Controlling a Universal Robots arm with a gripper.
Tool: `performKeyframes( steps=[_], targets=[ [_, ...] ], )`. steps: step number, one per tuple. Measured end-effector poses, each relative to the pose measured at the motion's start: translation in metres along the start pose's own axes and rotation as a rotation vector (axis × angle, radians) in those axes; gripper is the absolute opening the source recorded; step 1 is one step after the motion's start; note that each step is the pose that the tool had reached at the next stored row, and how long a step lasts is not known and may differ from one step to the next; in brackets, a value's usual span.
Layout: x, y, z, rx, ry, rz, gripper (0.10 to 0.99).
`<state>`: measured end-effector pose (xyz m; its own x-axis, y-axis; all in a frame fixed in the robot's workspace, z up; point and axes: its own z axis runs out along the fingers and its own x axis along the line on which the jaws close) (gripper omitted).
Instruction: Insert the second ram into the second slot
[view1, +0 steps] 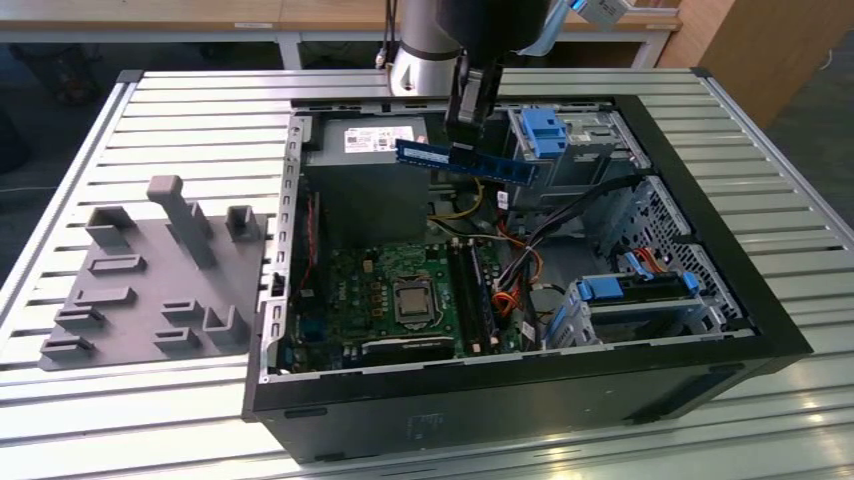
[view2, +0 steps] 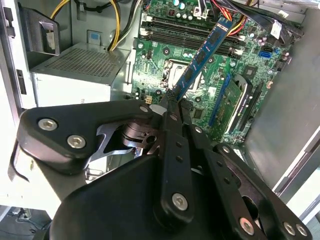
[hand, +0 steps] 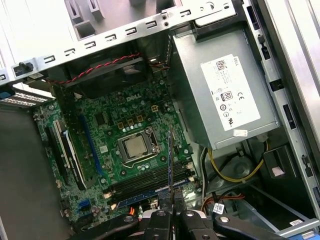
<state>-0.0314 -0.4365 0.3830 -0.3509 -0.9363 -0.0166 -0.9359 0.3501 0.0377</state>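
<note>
The claw (view1: 466, 140) is clenched on the second ram (view1: 467, 161), pinching the thin blue stick near the middle of its length. In the exterior view the stick hangs in the air over the far part of the open computer case (view1: 747, 300). It lies nearly level, dipping slightly toward the exterior view's right, where its end comes near a bright-blue drive-bay clip (view1: 545, 130). Its other end reaches over the grey power supply (view1: 363, 150).

In the second wrist view the black fingers (view2: 176, 112) meet on the stick's lower edge. The ram (view2: 202, 55) runs away from them over the green motherboard (view2: 155, 70), clear of the board and not seated in anything. In the first wrist view the stick (hand: 170, 165) is seen edge-on as a thin blue line rising from the claw (hand: 171, 210). It crosses the long dark memory slots (hand: 150, 181) just beside the processor socket (hand: 135, 146). The labelled power supply (hand: 225, 95) sits alongside.

The case lies on its side on a slatted metal worktop (view1: 160, 110). A grey moulded holder (view1: 147, 290) with upright posts rests on the worktop to the exterior view's left of the case, apart from it. Inside the case, the memory slots (view1: 475, 290) run beside the processor socket (view1: 407, 298), and orange and black cables lie between them and the drive cage.
</note>
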Motion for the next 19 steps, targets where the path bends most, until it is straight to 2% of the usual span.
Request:
performKeyframes(
  steps=[19],
  targets=[
    [0.0,0.0,0.0,0.001,-0.0013,0.035,0.133]
  ],
)
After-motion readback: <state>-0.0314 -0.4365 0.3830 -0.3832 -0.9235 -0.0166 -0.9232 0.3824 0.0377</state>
